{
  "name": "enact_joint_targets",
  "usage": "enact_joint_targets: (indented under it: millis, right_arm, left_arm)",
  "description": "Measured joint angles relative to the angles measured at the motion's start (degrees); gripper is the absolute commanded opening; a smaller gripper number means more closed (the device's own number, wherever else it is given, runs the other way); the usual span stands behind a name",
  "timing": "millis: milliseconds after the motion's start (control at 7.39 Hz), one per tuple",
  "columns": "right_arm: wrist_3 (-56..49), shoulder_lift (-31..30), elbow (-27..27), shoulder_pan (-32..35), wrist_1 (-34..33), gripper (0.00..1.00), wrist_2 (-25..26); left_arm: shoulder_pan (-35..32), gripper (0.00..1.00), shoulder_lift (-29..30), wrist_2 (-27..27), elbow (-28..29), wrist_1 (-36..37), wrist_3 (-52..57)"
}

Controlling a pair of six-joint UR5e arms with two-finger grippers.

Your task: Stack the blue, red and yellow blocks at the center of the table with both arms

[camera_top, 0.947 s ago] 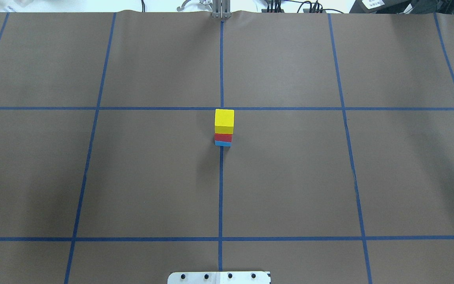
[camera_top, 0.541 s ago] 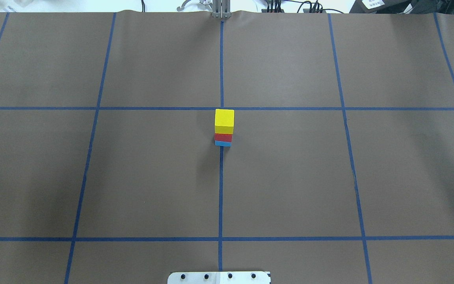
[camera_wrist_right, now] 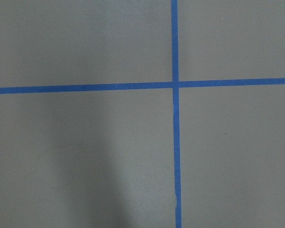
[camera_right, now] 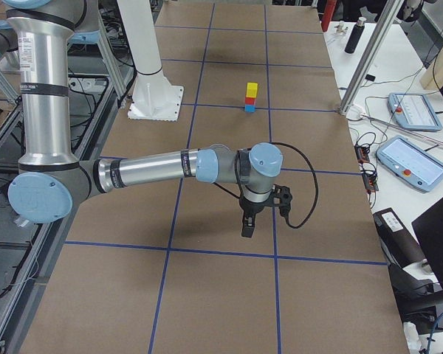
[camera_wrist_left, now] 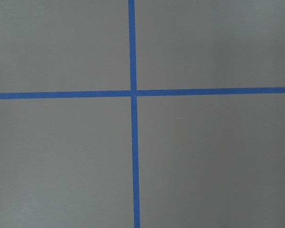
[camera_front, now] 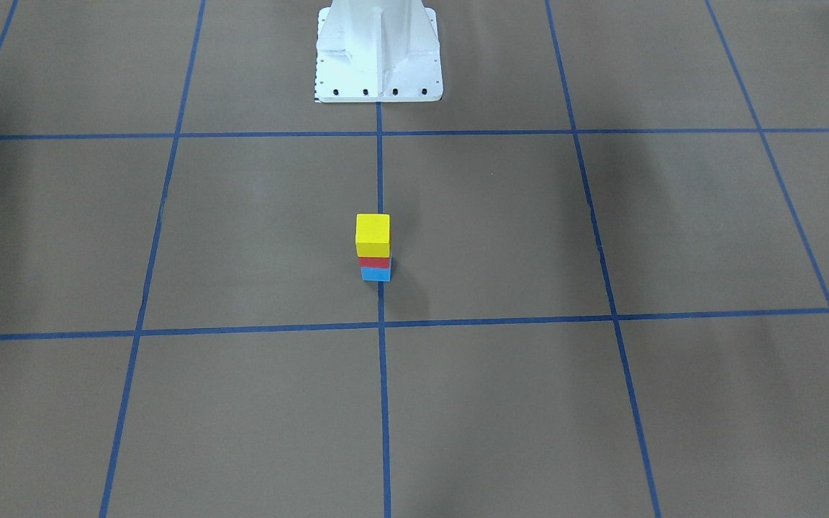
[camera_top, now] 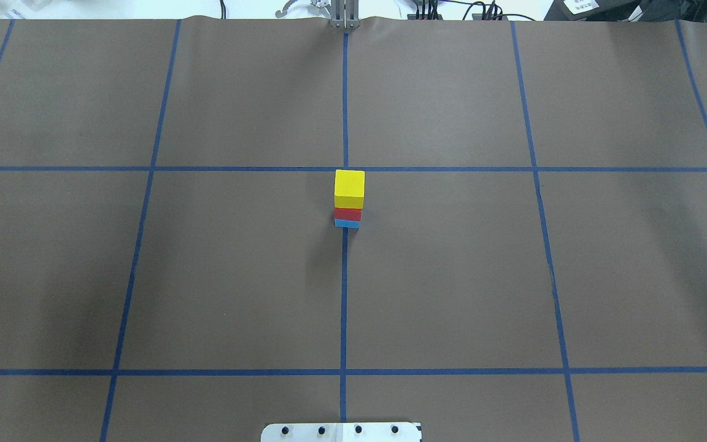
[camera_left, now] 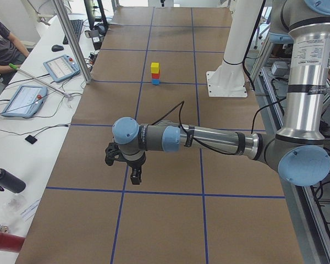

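Exterior side views show both arms stretched level over the table [camera_left: 170,231], left claw [camera_left: 133,179] and right claw [camera_right: 246,227] pointing down, both open, well apart from the centred stack: yellow block [camera_top: 350,184] on red block [camera_top: 348,214] on blue block [camera_top: 347,223].

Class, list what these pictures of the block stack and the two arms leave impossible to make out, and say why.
Left pincer: shows only in the exterior left view, small; how wide it is open cannot be told.
Right pincer: only in the exterior right view; same doubt.
Blue block: overhead, the red block and yellow block cover its top; only a side strip shows.
Wrist views: only taped table; no blocks or fingertips.
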State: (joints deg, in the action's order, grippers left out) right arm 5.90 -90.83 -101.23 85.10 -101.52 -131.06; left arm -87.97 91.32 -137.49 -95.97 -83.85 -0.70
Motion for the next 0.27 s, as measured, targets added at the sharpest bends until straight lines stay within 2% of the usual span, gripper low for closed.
enact_joint_targets:
  millis: [271]
  right_arm:
    - [-1.1, 0.2, 0.5, 0.1, 0.0, 1.00, 0.0]
  left_arm:
    - [0.0, 1.00, -0.1, 0.0, 0.0, -0.1, 0.0]
